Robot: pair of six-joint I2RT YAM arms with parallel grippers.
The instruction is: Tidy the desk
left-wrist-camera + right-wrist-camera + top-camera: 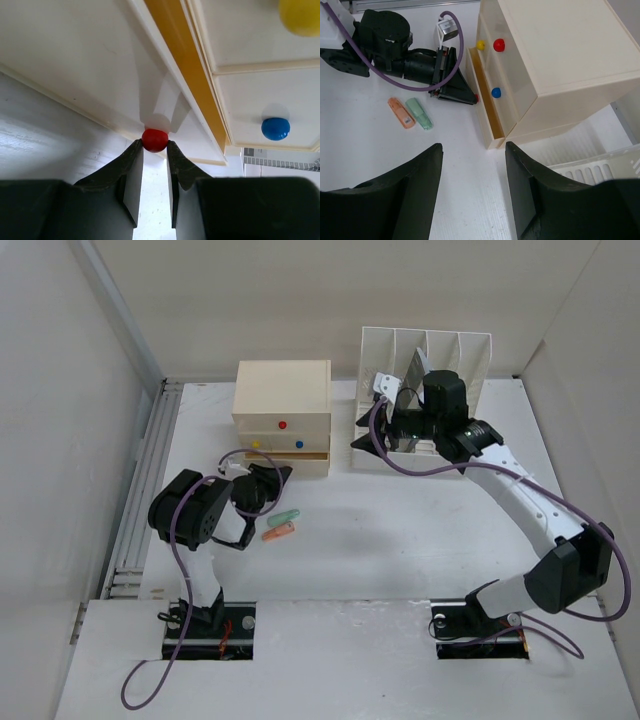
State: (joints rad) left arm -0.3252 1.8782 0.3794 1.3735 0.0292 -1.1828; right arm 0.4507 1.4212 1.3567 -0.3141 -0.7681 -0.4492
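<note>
- Top external view: fixed high above and behind both arm bases, facing forward and down. It takes in the whole table (400, 540), with the drawer box (283, 390) and file rack (470, 345) on the far side.
- Left wrist view: low and very near, looking along the left gripper (154, 146) at the drawer box front, with a red knob (154, 139) between the fingertips.
- Right wrist view: raised, looking down past the right gripper (473, 146) onto the table.
- Shared coverage: all three views show the drawer box. The top external and right wrist views both show the left gripper at its front.
</note>
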